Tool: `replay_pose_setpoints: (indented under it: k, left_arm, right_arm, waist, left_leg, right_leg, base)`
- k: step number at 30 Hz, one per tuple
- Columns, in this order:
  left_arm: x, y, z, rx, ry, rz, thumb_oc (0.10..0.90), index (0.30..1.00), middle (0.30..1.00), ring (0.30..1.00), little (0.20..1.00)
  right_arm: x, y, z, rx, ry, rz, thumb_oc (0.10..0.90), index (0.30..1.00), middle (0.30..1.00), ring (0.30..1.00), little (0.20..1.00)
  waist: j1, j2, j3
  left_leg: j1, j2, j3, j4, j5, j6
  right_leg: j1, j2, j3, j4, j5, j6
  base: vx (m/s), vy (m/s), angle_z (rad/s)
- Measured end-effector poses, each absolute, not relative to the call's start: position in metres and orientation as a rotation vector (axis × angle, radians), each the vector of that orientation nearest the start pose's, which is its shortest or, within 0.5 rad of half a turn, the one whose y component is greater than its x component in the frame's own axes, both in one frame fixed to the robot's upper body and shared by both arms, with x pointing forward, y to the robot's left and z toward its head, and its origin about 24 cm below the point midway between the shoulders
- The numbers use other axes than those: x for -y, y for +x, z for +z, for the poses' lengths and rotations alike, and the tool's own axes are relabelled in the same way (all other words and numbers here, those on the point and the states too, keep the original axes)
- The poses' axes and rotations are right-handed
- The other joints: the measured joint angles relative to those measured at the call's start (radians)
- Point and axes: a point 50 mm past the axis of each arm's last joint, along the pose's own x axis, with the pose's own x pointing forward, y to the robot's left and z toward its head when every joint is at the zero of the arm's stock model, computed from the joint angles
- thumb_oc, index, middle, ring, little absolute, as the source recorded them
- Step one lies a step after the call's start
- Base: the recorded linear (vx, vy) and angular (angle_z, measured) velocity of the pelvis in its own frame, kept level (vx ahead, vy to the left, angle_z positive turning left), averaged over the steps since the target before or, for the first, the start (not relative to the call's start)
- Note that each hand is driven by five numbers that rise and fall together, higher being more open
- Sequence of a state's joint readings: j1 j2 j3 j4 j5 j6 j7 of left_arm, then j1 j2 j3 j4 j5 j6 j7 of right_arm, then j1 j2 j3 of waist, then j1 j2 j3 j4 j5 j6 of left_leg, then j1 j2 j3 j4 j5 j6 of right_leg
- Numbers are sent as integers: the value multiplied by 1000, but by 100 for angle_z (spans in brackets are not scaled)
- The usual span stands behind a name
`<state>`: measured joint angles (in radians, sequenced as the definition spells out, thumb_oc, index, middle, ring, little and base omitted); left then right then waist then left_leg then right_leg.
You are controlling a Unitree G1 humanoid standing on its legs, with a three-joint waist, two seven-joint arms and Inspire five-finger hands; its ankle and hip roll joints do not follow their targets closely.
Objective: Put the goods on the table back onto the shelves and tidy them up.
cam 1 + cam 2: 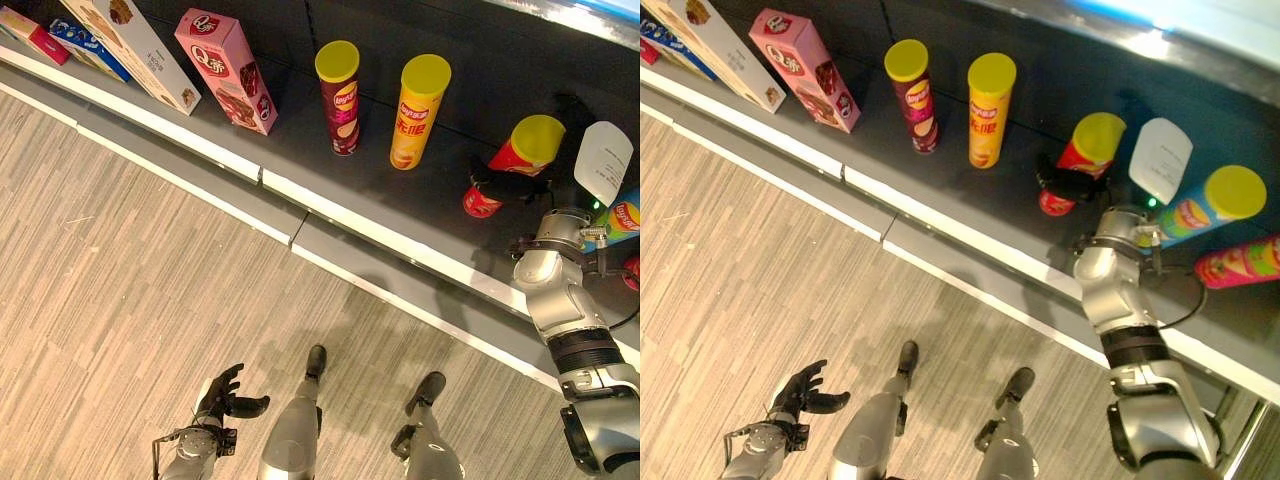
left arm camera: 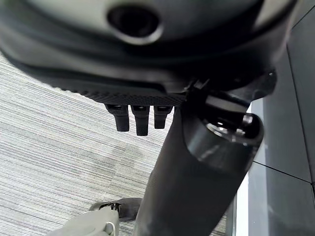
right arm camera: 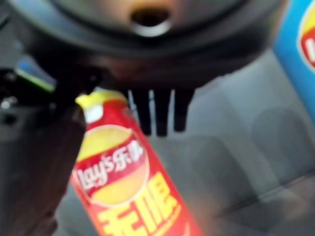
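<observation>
On the dark shelf [image 1: 300, 160], my right hand [image 1: 1072, 186] releases the tilted red, yellow-lidded crisp tube [image 1: 1082, 160]; my left hand [image 1: 222, 394] hangs fingers apart, over the floor.

Bare shelf [image 1: 970, 205] lies between the yellow can [image 1: 987, 110] and the red can [image 1: 1080, 160]; blue can [image 1: 1205, 205] and pink can [image 1: 1238, 262] crowd the right.

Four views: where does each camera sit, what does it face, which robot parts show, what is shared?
Left eye view: head, down at shelf; left hand, right hand.
Right eye view: same, slightly aside.
Left wrist view: left wrist, past left hand at floor.
Right wrist view: right wrist, past right hand at red can.
Shared: red can, eyes and right wrist.
</observation>
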<state>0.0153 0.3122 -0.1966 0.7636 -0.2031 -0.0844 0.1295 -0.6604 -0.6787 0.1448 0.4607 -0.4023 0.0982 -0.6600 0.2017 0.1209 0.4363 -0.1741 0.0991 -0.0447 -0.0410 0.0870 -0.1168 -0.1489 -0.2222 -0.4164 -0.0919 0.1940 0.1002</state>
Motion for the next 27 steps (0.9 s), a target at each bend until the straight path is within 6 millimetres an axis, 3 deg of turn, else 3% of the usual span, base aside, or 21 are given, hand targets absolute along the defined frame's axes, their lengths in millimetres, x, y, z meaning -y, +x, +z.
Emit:
replay_pose_setpoints:
  k: [3,5,7,11,14,17,18,19,20,24,27]
  left_arm:
    - [-229,179,-105,-705,229,129,800,900,900,900,900]
    - [-230,181,-104,-703,234,132,800,900,900,900,900]
    - [-241,172,-108,-747,249,176,800,900,900,900,900]
    - [-252,156,-117,-833,269,216,800,900,900,900,900]
    - [-256,143,-124,-893,286,226,800,900,900,900,900]
    - [-254,123,-133,-957,256,269,800,900,900,900,900]
    - [-253,121,-134,-963,255,270,800,900,900,900,900]
    - [-249,117,-136,-970,240,268,800,900,900,900,900]
    - [-248,117,-136,-969,236,266,800,900,900,900,900]
    - [-247,114,-138,-981,232,250,800,900,900,900,900]
    - [-247,113,-138,-985,231,202,800,900,900,900,900]
  right_arm:
    - [274,340,195,438,-1011,-737,800,900,900,900,900]
    - [267,329,192,471,-987,-695,800,900,900,900,900]
    - [248,314,177,502,-915,-614,800,900,900,900,900]
    - [244,293,143,414,-889,-520,800,900,900,900,900]
    - [238,273,111,311,-870,-416,800,900,900,900,900]
    - [214,238,68,176,-775,-195,800,900,900,900,900]
    - [214,235,65,160,-758,-173,800,900,900,900,900]
    - [212,218,36,5,-661,-67,800,900,900,900,900]
    - [215,214,25,-55,-645,-44,800,900,900,900,900]
    - [222,184,-29,-318,-521,41,800,900,900,900,900]
    - [238,132,-88,-702,-499,119,800,900,900,900,900]
  waist:
    - [-6,-2,-1]
    - [-21,-20,-6]
    - [-51,-75,-27]
    - [-96,-175,-121]
    - [-112,-217,-188]
    - [-179,-197,-252]
    - [-182,-192,-257]
    - [-199,-167,-272]
    - [-202,-160,-276]
    - [-217,-162,-308]
    - [-223,-168,-317]
  left_leg:
    - [19,3,0,-2,0,0]
    - [44,7,4,-7,-1,0]
    - [81,13,32,-14,-4,1]
    - [124,7,65,-41,-7,5]
    - [154,7,102,-48,-16,12]
    - [194,7,153,-49,-28,16]
    - [196,8,156,-49,-30,16]
    - [212,9,169,-49,-32,20]
    - [214,9,171,-49,-33,20]
    - [224,15,184,-49,-34,17]
    - [239,13,202,-53,-41,26]
  right_leg:
    - [19,3,0,0,0,0]
    - [39,7,2,0,-1,1]
    - [58,10,15,0,-5,4]
    - [67,8,42,-1,-12,10]
    - [71,6,74,-1,-14,12]
    - [74,7,122,-1,-12,16]
    - [77,7,122,-1,-12,16]
    - [86,9,133,-1,-13,17]
    - [86,9,136,-1,-13,17]
    - [87,11,147,-1,-20,23]
    - [92,5,147,-8,-19,24]
  base:
    - [37,-9,0]
    - [139,-19,-7]
    - [93,10,-25]
    - [60,15,-23]
    - [49,21,-34]
    - [44,6,-45]
    - [1,4,-25]
    - [23,-11,-17]
    - [19,-16,-16]
    - [14,-10,-8]
    - [24,-22,-19]
